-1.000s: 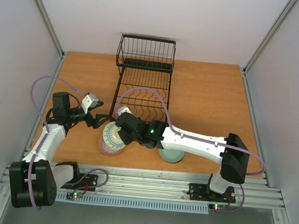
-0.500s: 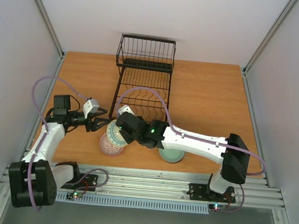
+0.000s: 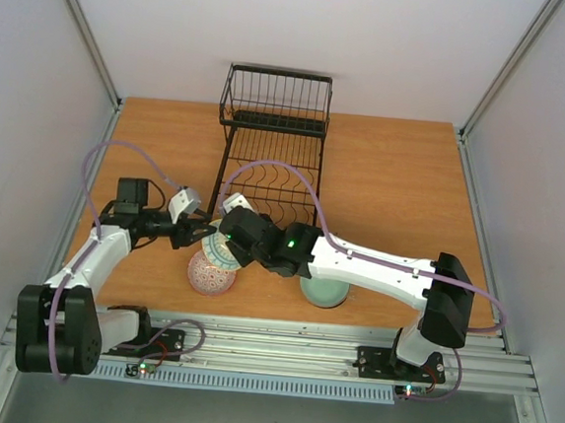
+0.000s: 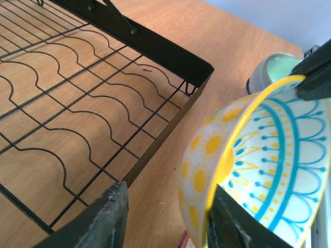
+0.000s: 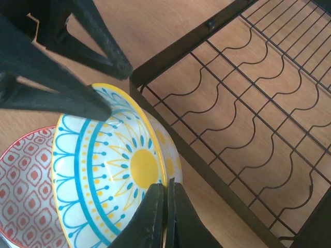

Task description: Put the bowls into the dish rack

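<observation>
Right claw (image 5: 166, 194) is grasping the yellow bowl (image 5: 111, 170) at seven o'clock of the rack (image 4: 155, 44); left claw (image 4: 170, 206), released, is straddling its rim.

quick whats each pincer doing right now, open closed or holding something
left pincer: open, straddling the rim of the yellow-and-blue bowl, not clamped
right pincer: shut on that bowl's rim

The wooden table (image 3: 395, 172) bears the dish rack (image 3: 275, 125), a red-patterned bowl (image 3: 207, 279) and a green bowl (image 3: 325, 294).
</observation>
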Controlling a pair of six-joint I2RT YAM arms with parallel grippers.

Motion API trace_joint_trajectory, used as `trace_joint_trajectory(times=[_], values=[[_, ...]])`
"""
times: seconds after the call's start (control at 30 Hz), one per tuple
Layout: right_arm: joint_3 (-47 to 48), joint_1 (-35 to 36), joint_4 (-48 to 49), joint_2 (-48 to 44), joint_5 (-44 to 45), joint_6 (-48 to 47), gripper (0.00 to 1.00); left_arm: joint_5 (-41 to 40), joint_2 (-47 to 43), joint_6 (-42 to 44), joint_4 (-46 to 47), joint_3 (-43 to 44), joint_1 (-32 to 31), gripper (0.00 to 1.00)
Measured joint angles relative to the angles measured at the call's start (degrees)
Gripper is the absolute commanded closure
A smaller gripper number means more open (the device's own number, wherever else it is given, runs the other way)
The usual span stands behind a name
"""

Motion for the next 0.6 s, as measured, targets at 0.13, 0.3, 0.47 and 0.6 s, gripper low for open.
trace_joint_trajectory(times=[0.13, 0.3, 0.47, 0.6], values=[[0.02, -0.02, 0.5, -0.02, 0.35, -0.33, 0.99, -0.59, 1.73, -1.14, 0.44, -0.02, -1.27, 0.99], [0.33, -0.37, 1.01, -0.02, 0.17, -0.33, 0.99, -1.2, 2.95, -2.43, 1.44, 0.04, -2.45, 1.0], [0.31, -0.37, 0.9, -0.02, 0.5, -0.22, 0.81, -1.22, 3.08, -2.67, 1.99, 0.04, -2.67, 0.99], [-2.29, -0.37, 3.5, -2.62, 1.16, 0.37, 0.33, -2.21, 3.08, -2.89, 2.12, -0.02, -2.51, 0.99]])
